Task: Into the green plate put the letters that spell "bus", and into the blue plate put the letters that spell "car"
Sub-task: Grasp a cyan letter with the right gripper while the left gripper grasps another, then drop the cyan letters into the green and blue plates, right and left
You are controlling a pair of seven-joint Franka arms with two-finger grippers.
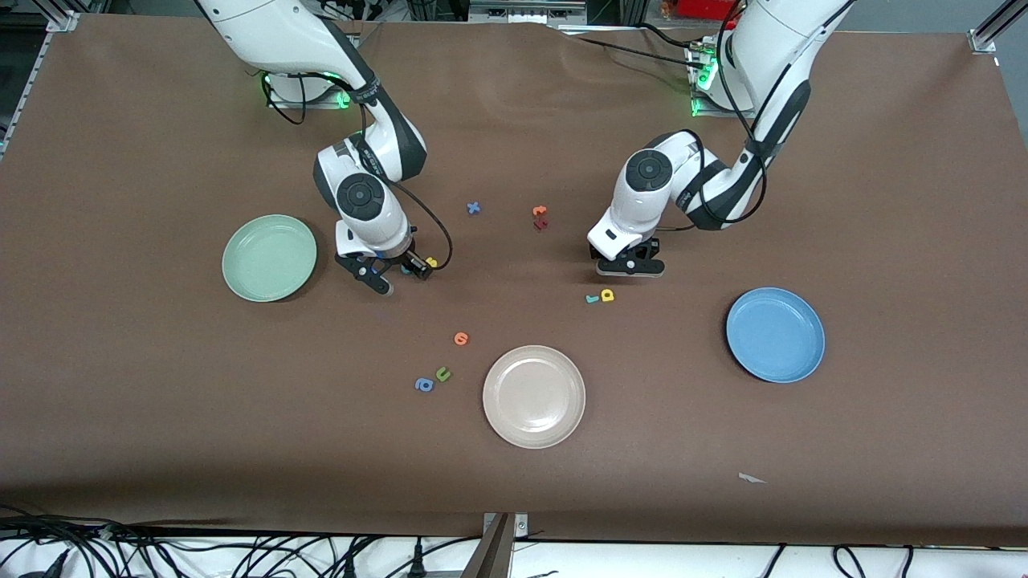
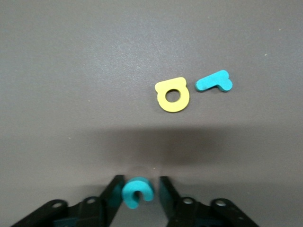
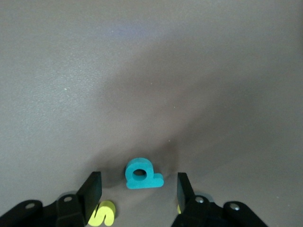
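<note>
My left gripper [image 1: 630, 271] is down at the table, its fingers closed in on the teal "c" [image 2: 137, 191], which stands tilted between them. The yellow "a" [image 2: 173, 94] and teal "r" [image 2: 214, 81] lie side by side just nearer the front camera [image 1: 608, 295]. My right gripper [image 1: 401, 277] is low beside the green plate [image 1: 269, 257], open, its fingers straddling the teal "b" [image 3: 142, 174] with room on both sides. The yellow "s" [image 3: 103, 213] lies against one finger. Another yellow letter [image 1: 431, 262] lies by the other finger. The blue plate [image 1: 775, 335] holds nothing.
A cream-white plate [image 1: 534, 396] sits near the front middle. Beside it lie an orange letter [image 1: 461, 338], a green "u" [image 1: 442, 373] and a dark blue "a" [image 1: 423, 384]. A blue cross [image 1: 474, 208] and orange and red letters [image 1: 540, 217] lie between the arms.
</note>
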